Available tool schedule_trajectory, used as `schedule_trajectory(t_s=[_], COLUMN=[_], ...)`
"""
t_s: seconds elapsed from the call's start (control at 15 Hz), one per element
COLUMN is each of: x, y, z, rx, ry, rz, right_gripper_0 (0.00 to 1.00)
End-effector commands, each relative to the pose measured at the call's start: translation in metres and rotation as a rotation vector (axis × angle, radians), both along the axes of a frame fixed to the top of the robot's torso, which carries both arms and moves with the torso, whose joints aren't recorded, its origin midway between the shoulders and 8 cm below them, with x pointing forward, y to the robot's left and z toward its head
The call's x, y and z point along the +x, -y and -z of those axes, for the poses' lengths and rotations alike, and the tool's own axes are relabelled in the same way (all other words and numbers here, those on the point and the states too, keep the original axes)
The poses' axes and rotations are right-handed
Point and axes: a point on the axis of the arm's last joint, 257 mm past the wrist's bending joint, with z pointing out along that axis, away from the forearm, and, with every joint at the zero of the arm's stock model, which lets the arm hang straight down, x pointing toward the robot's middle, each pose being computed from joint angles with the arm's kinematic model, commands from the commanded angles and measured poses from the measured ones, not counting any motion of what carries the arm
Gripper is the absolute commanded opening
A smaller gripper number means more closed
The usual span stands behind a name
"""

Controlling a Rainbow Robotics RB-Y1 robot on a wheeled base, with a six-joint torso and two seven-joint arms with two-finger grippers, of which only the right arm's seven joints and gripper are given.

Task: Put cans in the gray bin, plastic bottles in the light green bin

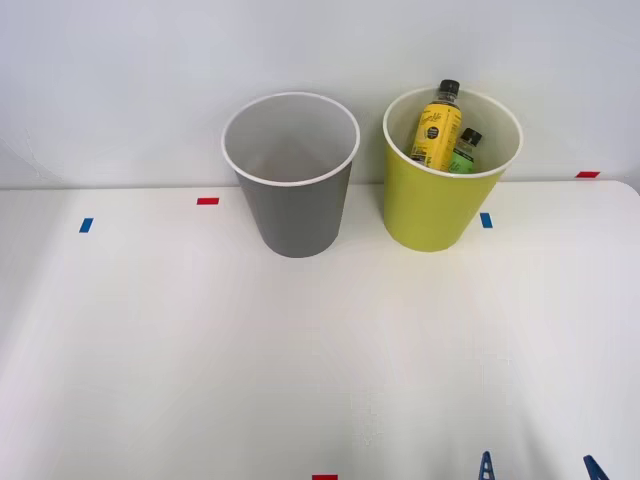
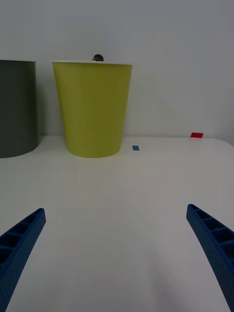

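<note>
My hand (image 2: 117,253) is spread wide and empty, low over the bare surface (image 1: 300,380). Ahead stands the light green bin (image 2: 92,109), both plastic bottles (image 1: 436,130) inside. Beside it, the gray bin (image 1: 292,205) looks empty. Bottle step judged done; next calls for locating cans.

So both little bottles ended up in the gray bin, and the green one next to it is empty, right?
Not quite. The front view shows both plastic bottles standing in the light green bin; it is the gray bin beside it that looks empty.
</note>
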Motion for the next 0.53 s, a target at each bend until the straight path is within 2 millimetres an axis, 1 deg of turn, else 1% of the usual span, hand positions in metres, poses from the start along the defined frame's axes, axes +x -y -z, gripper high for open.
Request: schedule_trajectory(t_s=[0.07,0.53], x=[0.0000,0.0000], y=[0.0000,0.0000], z=[0.0000,0.0000], rx=[0.000,0.000], ry=[0.000,0.000], rz=[0.000,0.000], right_gripper_0=[1.00,1.00])
